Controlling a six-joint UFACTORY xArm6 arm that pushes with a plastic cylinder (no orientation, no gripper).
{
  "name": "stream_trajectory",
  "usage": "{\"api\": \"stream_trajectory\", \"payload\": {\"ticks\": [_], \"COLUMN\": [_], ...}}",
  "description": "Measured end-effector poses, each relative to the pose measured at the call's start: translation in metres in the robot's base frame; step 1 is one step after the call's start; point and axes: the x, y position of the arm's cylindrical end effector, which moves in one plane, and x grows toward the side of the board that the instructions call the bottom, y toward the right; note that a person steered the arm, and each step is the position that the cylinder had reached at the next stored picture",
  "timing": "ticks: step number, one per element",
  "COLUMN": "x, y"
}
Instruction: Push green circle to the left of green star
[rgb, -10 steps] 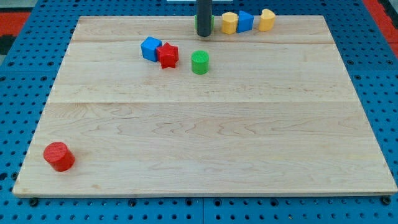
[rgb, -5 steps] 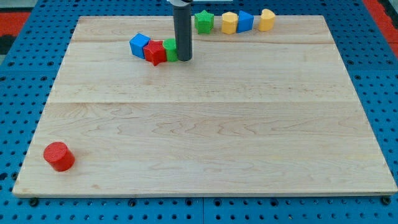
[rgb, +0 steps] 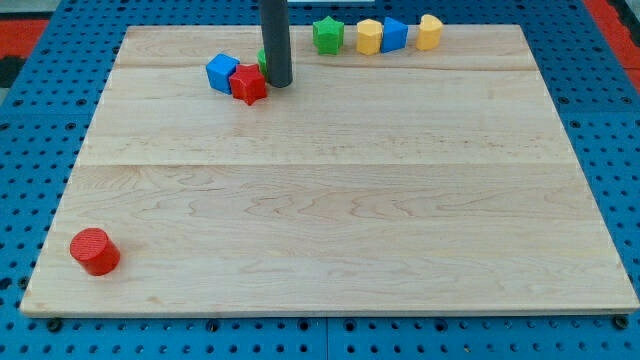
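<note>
The green star (rgb: 327, 35) sits near the view's top edge of the wooden board (rgb: 330, 200). The green circle (rgb: 262, 58) is almost wholly hidden behind my dark rod; only a green sliver shows at the rod's left side. It lies to the lower left of the star, touching or right beside the red star (rgb: 248, 84). My tip (rgb: 278, 82) rests on the board just right of the red star and in front of the green circle.
A blue cube (rgb: 222, 72) sits against the red star's left. Right of the green star stand a yellow block (rgb: 370, 36), a blue block (rgb: 394, 33) and another yellow block (rgb: 429, 31). A red cylinder (rgb: 94, 250) lies at the bottom left.
My rod swept from the green star down and left, pushing the green circle left into the red star and blue cube, then up and left. The red star and blue cube shifted left.
</note>
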Motion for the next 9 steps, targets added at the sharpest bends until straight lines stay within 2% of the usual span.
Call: {"api": "stream_trajectory", "payload": {"ticks": [1, 2, 5, 7, 8, 9], "x": [-0.005, -0.027, -0.039, -0.050, -0.035, -0.057], "y": [-0.026, -0.014, 0.012, 0.012, 0.001, -0.002]}}
